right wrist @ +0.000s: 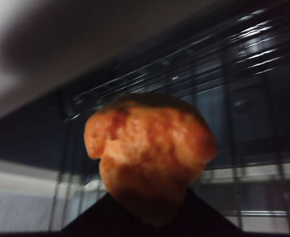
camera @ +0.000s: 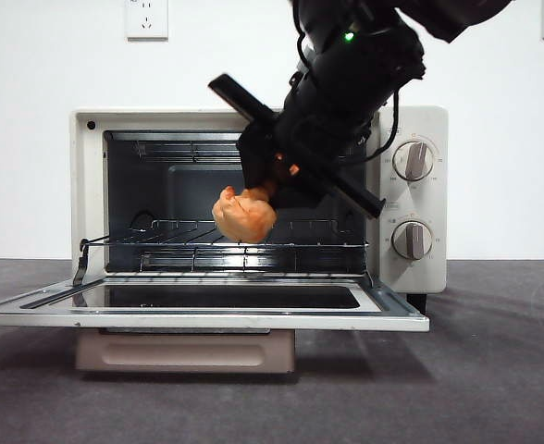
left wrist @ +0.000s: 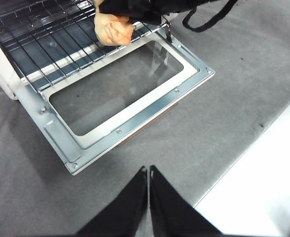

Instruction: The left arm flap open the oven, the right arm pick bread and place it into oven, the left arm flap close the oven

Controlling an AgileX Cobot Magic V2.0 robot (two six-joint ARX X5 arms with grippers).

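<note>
The right gripper (camera: pixel 265 192) is clenched on the bread (camera: pixel 244 215), which hangs just above the rack (camera: pixel 253 245) at the mouth of the open oven (camera: pixel 87 185). The rack lies directly below it. The left gripper (left wrist: pixel 149 170), jaws pressed together, waits well apart.
</note>
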